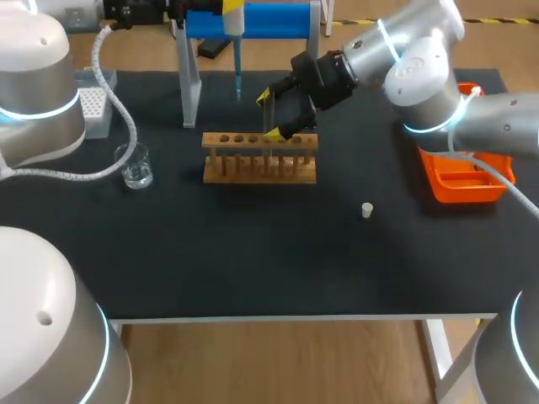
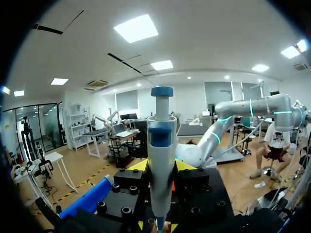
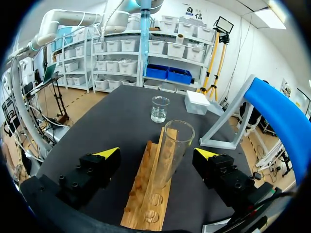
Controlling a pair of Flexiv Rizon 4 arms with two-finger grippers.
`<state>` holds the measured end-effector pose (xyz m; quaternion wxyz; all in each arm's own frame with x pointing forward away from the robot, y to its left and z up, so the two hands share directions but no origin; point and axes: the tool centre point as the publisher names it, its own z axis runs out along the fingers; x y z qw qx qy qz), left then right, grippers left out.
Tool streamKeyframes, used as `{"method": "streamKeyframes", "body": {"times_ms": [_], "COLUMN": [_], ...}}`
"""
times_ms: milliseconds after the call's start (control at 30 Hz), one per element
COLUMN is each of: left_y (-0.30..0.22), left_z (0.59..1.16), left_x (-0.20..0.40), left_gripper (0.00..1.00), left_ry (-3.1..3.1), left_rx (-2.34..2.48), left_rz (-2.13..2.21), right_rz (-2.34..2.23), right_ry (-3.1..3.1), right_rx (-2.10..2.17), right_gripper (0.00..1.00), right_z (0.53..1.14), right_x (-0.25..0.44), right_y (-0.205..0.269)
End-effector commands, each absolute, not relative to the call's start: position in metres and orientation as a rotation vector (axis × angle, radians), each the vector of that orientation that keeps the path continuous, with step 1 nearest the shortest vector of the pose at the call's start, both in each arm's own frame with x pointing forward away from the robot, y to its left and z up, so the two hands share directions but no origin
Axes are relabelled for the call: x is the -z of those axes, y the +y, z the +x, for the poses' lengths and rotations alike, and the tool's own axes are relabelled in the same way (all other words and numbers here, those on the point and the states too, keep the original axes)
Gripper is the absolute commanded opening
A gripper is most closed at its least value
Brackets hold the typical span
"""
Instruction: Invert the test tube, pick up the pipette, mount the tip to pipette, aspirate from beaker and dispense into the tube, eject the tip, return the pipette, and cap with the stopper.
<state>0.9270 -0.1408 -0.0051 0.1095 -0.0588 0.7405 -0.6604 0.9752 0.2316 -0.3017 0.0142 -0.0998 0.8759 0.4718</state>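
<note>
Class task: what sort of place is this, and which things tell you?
Probably a laboratory bench for liquid handling: a wooden test tube rack, a glass beaker and a pipette.

Black-topped table [image 1: 253, 269] on white legs, wooden floor [image 1: 278, 362] beneath.

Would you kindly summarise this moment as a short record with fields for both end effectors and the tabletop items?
left end effector: closed on the pipette
right end effector: open, straddling the test tube without touching it
test tube: upright in the wooden rack, mouth up
beaker: left of the rack
stopper: loose on the table, right of the rack
orange tray: near the table's right edge
</note>
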Motion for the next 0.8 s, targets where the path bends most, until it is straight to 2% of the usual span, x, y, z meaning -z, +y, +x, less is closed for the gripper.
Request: {"method": "streamKeyframes", "body": {"times_ms": [33,800], "left_y": [-0.152,-0.179], "left_z": [0.938,0.958], "left_x": [-0.004,-0.010], "left_gripper": [0.00,0.00], "left_ry": [2.191,2.194], "left_rx": [1.933,2.028], "left_rz": [-0.170,-0.223], "right_rz": [-0.312,-0.312], "right_ry": [2.727,2.727], "right_rx": [-1.468,-1.468], "right_gripper": [1.00,1.00], "right_z": [0.975,0.975], "right_x": [0.302,0.302], "right_y": [0.231,0.231]}}
